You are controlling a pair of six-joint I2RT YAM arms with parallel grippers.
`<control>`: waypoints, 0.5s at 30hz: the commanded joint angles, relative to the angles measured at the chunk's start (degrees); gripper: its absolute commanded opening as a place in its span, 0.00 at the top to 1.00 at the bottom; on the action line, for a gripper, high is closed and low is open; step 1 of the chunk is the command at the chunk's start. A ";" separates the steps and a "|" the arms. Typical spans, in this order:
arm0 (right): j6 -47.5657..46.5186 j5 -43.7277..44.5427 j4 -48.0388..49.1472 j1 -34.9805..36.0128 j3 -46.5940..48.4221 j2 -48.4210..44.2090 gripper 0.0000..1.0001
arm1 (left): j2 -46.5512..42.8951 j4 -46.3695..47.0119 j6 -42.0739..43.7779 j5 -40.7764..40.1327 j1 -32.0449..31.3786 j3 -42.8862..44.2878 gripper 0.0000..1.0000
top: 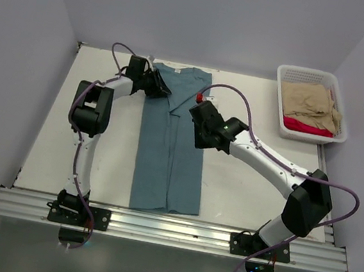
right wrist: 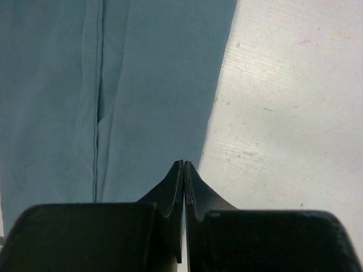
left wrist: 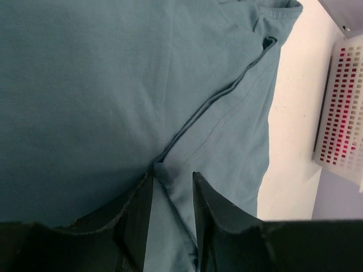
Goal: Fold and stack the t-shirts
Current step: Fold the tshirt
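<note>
The teal t-shirt (top: 168,155) is lying on the table (top: 251,183) as a long strip with its sides folded in, so a crosswise fold is probably coming next; that is asking both grippers to pinch one end and carry it over the other. The left gripper (left wrist: 173,177) is standing parted astride a fold near the far end, apparently gripping nothing; the right gripper (right wrist: 184,165) is clenched at the shirt's right edge, and I cannot tell whether cloth is caught. The white basket (top: 286,74) is holding the tan t-shirt (top: 308,102) over the red t-shirt (top: 308,128).
</note>
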 commanded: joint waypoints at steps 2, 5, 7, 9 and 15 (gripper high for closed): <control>0.57 1.03 1.59 -0.53 -0.63 -2.66 1.00 | -4.20 0.25 0.25 -5.06 0.45 -1.14 0.61; 0.57 1.03 1.59 -0.80 -0.63 -2.67 1.00 | -4.20 -0.19 0.07 -6.56 0.36 -0.88 0.61; 0.57 1.03 1.59 -0.89 -0.63 -2.84 1.00 | -3.32 -0.27 -0.19 -6.12 0.36 -0.44 0.61; 0.57 1.03 1.59 -0.97 -0.63 -2.84 1.00 | -2.36 0.16 -0.54 -5.77 0.36 0.17 0.61; 0.57 0.95 1.68 -0.97 -1.07 -2.75 1.00 | 0.28 8.24 -3.97 -1.47 -0.16 -0.62 0.64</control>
